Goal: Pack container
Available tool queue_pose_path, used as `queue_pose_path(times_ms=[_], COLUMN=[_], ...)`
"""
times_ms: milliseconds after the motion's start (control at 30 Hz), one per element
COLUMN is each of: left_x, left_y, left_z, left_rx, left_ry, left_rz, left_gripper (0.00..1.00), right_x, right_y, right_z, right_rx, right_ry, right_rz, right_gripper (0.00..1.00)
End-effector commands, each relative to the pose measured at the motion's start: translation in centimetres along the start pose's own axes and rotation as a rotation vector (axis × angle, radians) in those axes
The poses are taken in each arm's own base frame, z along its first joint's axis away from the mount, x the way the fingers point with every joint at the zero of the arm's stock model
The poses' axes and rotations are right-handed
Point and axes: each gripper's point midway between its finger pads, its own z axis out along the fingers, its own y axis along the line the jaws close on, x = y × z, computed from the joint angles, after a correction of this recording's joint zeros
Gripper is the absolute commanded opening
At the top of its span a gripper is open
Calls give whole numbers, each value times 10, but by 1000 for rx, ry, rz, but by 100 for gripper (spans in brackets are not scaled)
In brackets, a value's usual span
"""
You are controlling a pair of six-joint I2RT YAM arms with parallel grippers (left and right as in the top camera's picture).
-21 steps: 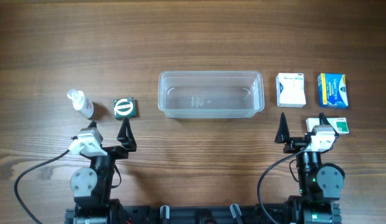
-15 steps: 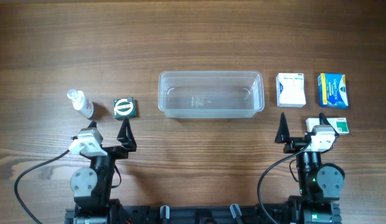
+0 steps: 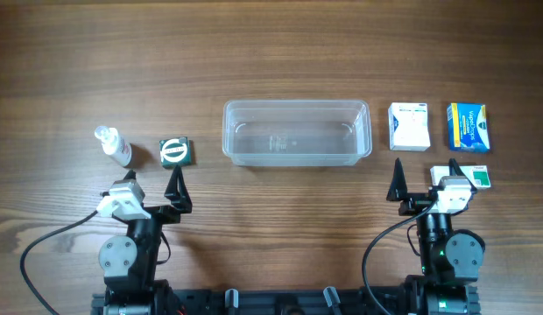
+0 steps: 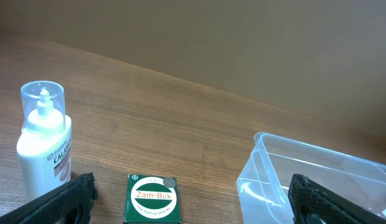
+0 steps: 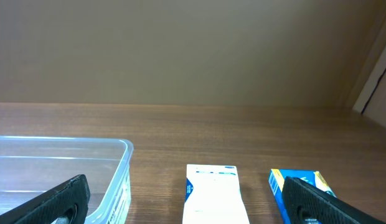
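Observation:
The clear plastic container [image 3: 296, 104] stands empty at the middle of the table. It also shows at the right of the left wrist view [image 4: 317, 151] and at the left of the right wrist view [image 5: 62, 143]. My left gripper [image 3: 153, 188] is open and empty, near the front edge; a green Zam-Buk box [image 4: 154, 198] lies between its fingers and just ahead. My right gripper [image 3: 422, 184] is open and empty; a white box [image 5: 213, 193] lies ahead between its fingers, and a blue box [image 5: 276, 182] is by its right finger.
A small white lotion bottle [image 3: 114, 146] with a clear cap stands left of the Zam-Buk box [image 3: 175, 152]. The white box [image 3: 409, 127] and blue box [image 3: 468, 128] lie right of the container. A green-and-white box [image 3: 476, 176] lies partly under the right wrist.

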Motion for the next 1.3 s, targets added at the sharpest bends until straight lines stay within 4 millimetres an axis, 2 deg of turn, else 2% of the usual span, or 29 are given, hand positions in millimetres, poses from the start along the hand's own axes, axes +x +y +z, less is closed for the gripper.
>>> queue_pose_path(times_ms=[0, 200, 267, 300, 333, 400, 467, 533, 600, 633, 667, 700, 767, 867, 933, 967, 1067, 1267], left_x=[2, 2, 2, 2, 2, 2, 2, 2, 2, 2, 2, 2, 2, 2, 2, 2, 2, 2], left_y=[1, 1, 1, 1, 1, 1, 1, 1, 1, 1, 1, 1, 1, 1, 1, 1, 1, 1], left_z=[0, 0, 0, 0, 0, 0, 0, 0, 0, 0, 0, 0, 0, 0, 0, 0, 0, 0], left_rx=[2, 2, 2, 2, 2, 2, 2, 2, 2, 2, 2, 2, 2, 2, 2, 2, 2, 2], left_ry=[0, 0, 0, 0, 0, 0, 0, 0, 0, 0, 0, 0, 0, 0, 0, 0, 0, 0], left_rz=[-5, -6, -5, -5, -5, -5, -5, -5, -5, -5, -5, -5, -5, -6, -5, -5, -6, -5], left_gripper=[100, 100, 100, 100, 100, 100, 100, 100, 100, 100, 100, 100, 100, 100, 100, 100, 100, 100], right_x=[-1, -1, -9, -25, -55, -109, -141, -165, -177, -177, -173, -164, -143, -105, -76, -55, 8, 56], right_y=[3, 4, 14, 22, 27, 13, 8, 7, 5, 2, -1, -4, -5, -5, -1, 2, 4, -5], right_z=[0, 0, -1, -3, -9, -26, -35, -26, 0, 21, 35, 56, 84, 110, 126, 132, 136, 144], right_rx=[-17, -22, -80, -130, -158, -98, -74, -69, -58, -45, -32, -19, -21, -61, -102, -122, -134, -100], right_ry=[-6, -7, -37, -104, -229, -452, -520, -457, -291, -158, -57, 108, 402, 762, 889, 956, 1159, 1278], right_rz=[7, 8, 7, -1, 12, 77, 70, 53, 22, 20, 27, 35, 46, -12, -31, -16, 0, -17], right_gripper=[100, 100, 100, 100, 100, 100, 100, 100, 100, 100, 100, 100, 100, 100, 100, 100, 100, 100])
